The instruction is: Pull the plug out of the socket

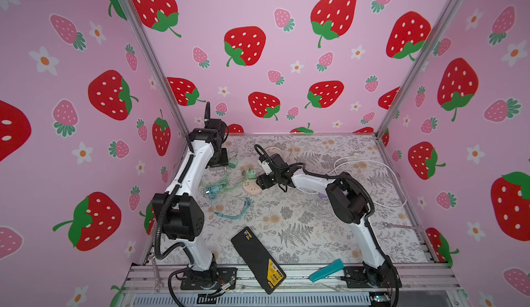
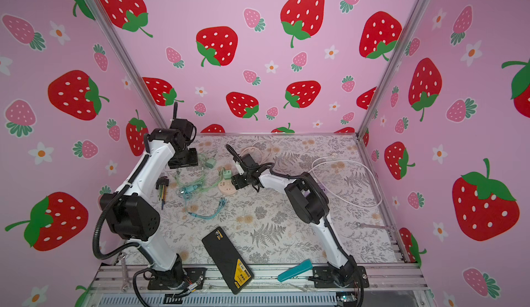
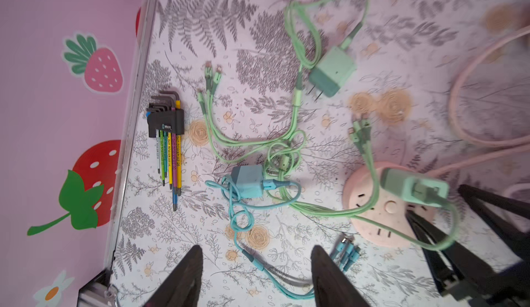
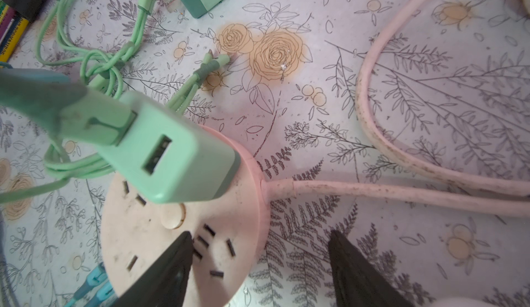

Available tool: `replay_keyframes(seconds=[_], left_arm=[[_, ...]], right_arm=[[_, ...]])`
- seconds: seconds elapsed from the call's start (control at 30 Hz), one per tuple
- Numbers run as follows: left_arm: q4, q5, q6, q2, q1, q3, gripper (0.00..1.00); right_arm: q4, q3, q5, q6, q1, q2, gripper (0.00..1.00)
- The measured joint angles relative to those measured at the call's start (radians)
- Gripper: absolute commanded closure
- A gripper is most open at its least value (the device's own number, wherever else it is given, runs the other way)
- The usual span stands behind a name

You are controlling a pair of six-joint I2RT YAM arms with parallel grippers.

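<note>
- While both top views show it small, the plug (image 1: 251,174) (image 2: 227,174) stands in the socket (image 1: 250,189) (image 2: 225,189) near the counter's (image 1: 301,205) middle
- Left wrist: left end effector (image 3: 256,248) apart, empty, above a blue cable (image 3: 259,266); plug well aside
- Right wrist: right end effector (image 4: 261,232) apart, one finger (image 4: 172,268) over the socket's face, the other off its rim

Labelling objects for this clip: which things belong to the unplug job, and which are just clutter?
Job: green plug, pink socket, right gripper.
Clutter: loose green charger, blue charger, hex keys, black case, teal tool.
</note>
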Motion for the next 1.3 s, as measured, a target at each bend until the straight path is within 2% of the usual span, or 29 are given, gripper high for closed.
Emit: replay_keyframes(seconds=[0.13, 0.3, 0.47, 0.57, 0.83, 1.13, 1.3], left_arm=[[0.119, 0.098, 0.022, -0.092, -0.011, -0.083, 0.38], [0.309, 0.282, 0.056, -0.192, -0.013, -0.27, 0.37], [0.467, 0.425, 0.109, -0.179, -0.025, -0.386, 0.39], [0.55, 0.473, 0.151, -0.167, -0.027, -0.447, 0.36], [0.708, 0.547, 0.233, -0.145, -0.028, -0.563, 0.33], [0.734, 0.537, 0.259, -0.139, -0.028, -0.57, 0.33], [0.739, 0.515, 0.306, -0.145, -0.035, -0.582, 0.32]], right_arm=[[0.0, 0.0, 0.0, 0.0, 0.0, 0.0, 0.24], [0.001, -0.002, 0.003, 0.0, 0.0, -0.002, 0.24], [0.024, -0.021, 0.014, 0.0, 0.003, -0.01, 0.24], [0.032, -0.028, 0.019, 0.0, 0.005, -0.013, 0.24], [0.06, -0.061, 0.039, -0.005, 0.005, -0.034, 0.22], [0.055, -0.064, 0.022, -0.042, -0.005, -0.044, 0.15], [0.021, -0.133, 0.028, -0.062, -0.013, -0.111, 0.13]])
